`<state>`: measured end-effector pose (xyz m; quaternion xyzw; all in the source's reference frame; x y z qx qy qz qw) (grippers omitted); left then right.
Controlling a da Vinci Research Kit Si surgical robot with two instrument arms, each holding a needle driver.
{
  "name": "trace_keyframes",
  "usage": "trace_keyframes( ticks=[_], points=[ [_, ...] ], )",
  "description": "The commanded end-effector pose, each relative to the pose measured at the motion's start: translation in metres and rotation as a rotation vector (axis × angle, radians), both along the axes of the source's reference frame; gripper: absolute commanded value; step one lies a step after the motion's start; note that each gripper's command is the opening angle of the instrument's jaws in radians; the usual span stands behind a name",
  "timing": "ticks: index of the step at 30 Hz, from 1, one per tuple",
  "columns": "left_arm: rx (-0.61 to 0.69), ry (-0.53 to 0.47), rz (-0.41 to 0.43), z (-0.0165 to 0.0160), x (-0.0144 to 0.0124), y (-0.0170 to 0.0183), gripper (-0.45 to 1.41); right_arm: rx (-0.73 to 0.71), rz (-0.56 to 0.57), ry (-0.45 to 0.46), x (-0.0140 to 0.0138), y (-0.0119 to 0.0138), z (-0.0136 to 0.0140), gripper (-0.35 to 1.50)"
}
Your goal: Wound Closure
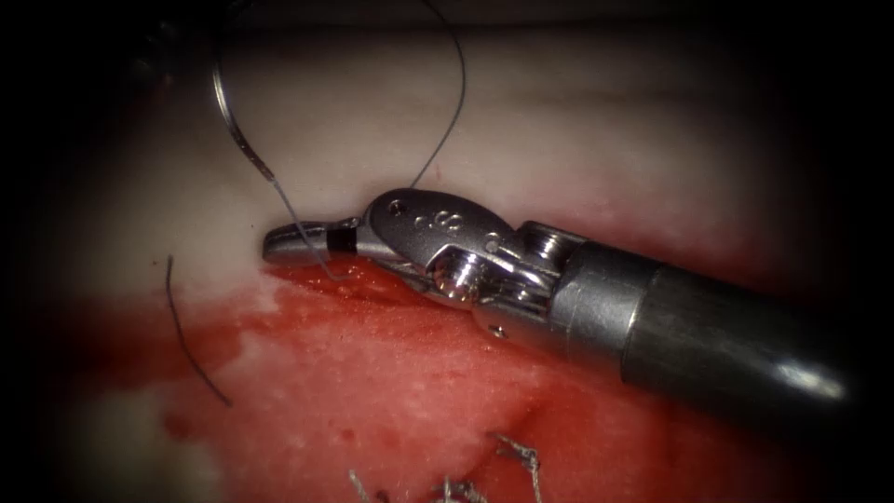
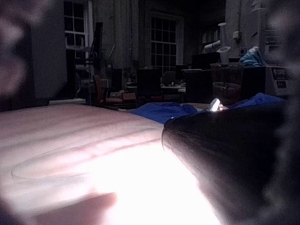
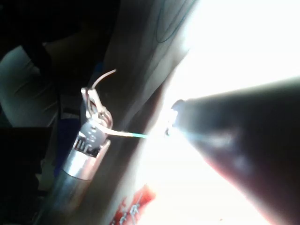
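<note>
One right tool (image 1: 296, 240) clamped on one thread (image 1: 453, 65); one needle (image 1: 233, 126) held in the left tool

Lit brightly at the centre of the endoscope view, falling off to heavy black vignetting at every edge. Specular glints on the right gripper (image 1: 296, 240) and its shaft. Washed out by white glare over the tissue (image 2: 70, 136) in both wrist views, with a dim, murky background and soft-focus dark shafts close up.

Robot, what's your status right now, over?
Right hand shut on thread. Left hand holds the needle. Cut thread end nearby.
</note>
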<state>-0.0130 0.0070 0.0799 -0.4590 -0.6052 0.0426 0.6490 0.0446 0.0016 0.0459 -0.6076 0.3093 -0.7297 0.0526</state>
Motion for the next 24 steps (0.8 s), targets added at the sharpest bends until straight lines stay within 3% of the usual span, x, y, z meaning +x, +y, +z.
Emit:
trace_keyframes(
  ticks=[1, 10, 18, 24],
  points=[
    [-0.06, 0.033, -0.013, -0.0008, 0.0001, 0.0014, -0.45, 0.0, -0.037, 0.025, 0.0007, 0.0006, -0.0012, -0.35],
    [-0.362, 0.224, -0.086, 0.0014, 0.0023, 0.0027, -0.45, 0.251, -0.288, 0.049, -0.0014, -0.0022, -0.0033, -0.35],
    [-0.567, 0.571, -0.071, 0.0043, 0.0052, 0.0039, -0.45, 0.538, -0.496, -0.041, -0.0061, -0.0058, -0.0056, -0.35],
    [-0.7, 0.833, 0.009, 0.0066, 0.0065, 0.0039, -0.45, 0.635, -0.531, -0.093, -0.0105, -0.0055, -0.0075, -0.35]
  ],
)
